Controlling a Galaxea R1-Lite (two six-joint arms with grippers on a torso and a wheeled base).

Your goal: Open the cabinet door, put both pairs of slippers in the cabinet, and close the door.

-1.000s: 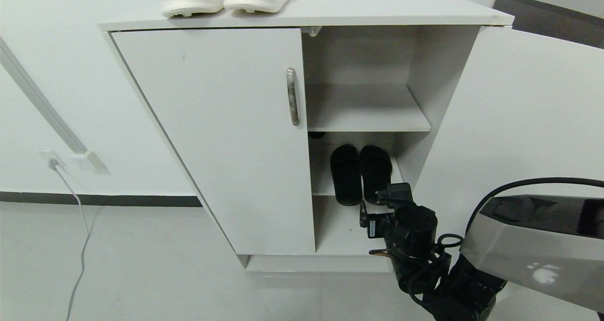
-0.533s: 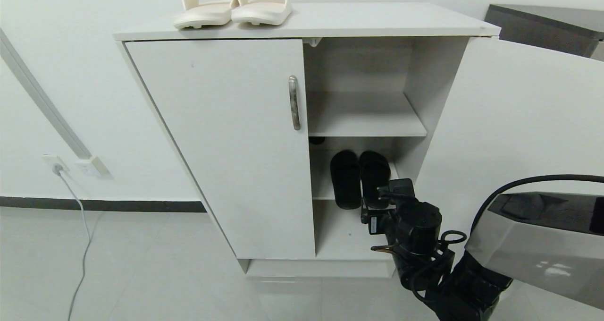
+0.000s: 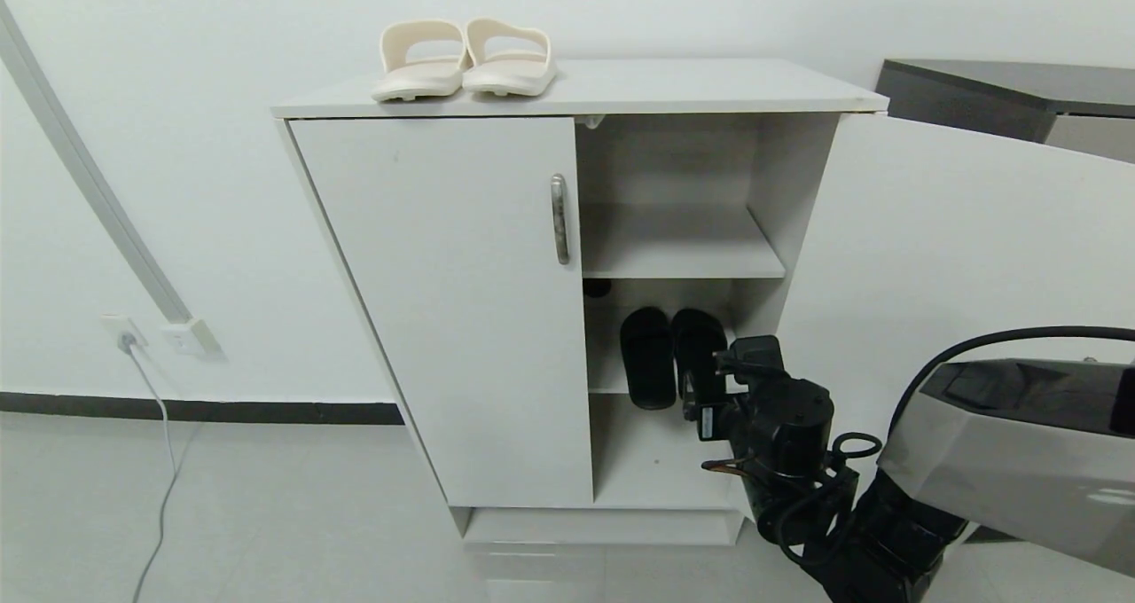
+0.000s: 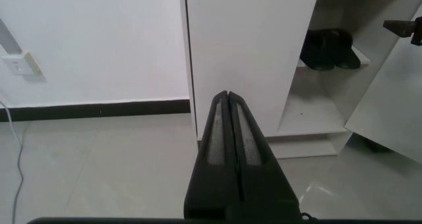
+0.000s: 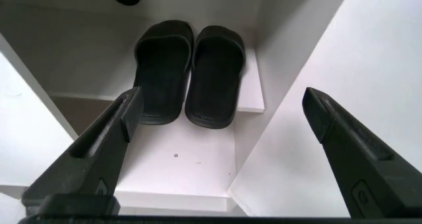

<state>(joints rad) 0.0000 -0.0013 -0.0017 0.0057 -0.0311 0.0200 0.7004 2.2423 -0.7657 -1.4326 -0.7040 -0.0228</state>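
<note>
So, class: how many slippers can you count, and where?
4. Two cream slippers sit on the cabinet top; two black slippers lie side by side on the lower shelf. The closed door may hide more.

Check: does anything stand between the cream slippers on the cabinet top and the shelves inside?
Nothing visible does: the right door is swung open, baring the shelf above the black slippers. The cream slippers lie over the shut left door.

- You see the cream slippers [image 3: 463,60] side by side on the cabinet top [image 3: 709,84], at 11 o'clock.
- The black slippers [image 3: 671,355] lie paired on the middle shelf [image 3: 603,365], at 4 o'clock.
</note>
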